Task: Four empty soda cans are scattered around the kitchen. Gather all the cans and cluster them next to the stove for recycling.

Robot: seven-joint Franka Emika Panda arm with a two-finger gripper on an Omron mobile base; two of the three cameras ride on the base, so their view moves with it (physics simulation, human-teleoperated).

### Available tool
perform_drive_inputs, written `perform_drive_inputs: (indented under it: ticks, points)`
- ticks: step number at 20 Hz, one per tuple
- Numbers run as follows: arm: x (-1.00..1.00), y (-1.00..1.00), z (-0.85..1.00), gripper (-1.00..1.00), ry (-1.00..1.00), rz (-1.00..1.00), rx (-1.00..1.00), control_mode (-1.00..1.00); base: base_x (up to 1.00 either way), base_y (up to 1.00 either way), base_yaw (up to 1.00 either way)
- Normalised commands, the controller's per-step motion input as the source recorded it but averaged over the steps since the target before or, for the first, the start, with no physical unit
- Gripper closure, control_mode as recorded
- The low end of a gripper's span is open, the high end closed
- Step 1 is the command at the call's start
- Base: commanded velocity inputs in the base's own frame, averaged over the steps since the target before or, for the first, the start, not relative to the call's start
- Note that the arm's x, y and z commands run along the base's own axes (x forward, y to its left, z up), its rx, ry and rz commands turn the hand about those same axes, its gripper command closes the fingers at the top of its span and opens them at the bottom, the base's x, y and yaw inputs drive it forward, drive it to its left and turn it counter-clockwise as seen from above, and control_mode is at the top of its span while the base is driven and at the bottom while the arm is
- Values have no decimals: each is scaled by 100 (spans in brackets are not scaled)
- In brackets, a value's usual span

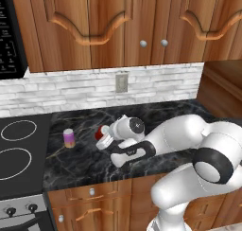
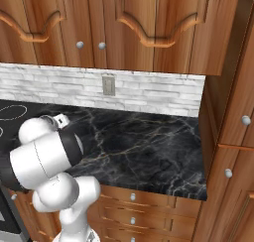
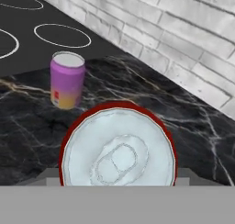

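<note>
A red silver-topped can (image 3: 118, 156), a pink-purple yellow-banded can (image 3: 67, 81), black gold-veined marbled counter (image 2: 149, 147).

A home kitchen. Carved wood cabinets (image 1: 108, 22) hang above a black marbled counter (image 2: 149, 147). A black stove (image 1: 19, 154) adjoins it.

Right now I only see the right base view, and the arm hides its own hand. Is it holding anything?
Observer: Yes. The jaws are closed on a red can, and its silver top faces the hand camera.
Operator: Any other can nearby?
Observer: A purple can stands upright on the counter, apart from the red one.
Operator: Where is the stove from there?
Observer: The stove lies just beyond the purple can, on the side away from the hand.
</note>
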Motion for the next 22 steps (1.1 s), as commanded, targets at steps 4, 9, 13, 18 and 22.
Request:
perform_drive_inputs:
  ticks: [4, 9, 13, 18, 22]
  points:
    - [19, 23, 8, 100, 14, 0, 0, -100, 0, 0, 0]
    - [14, 28, 9, 100, 14, 0, 0, -100, 0, 0, 0]
    - [12, 23, 3, 100, 8, 0, 0, -100, 0, 0, 0]
    - [18, 23, -3, 100, 1, 0, 0, -100, 0, 0, 0]
    - [12, 22, -4, 100, 0, 0, 0, -100, 0, 0, 0]
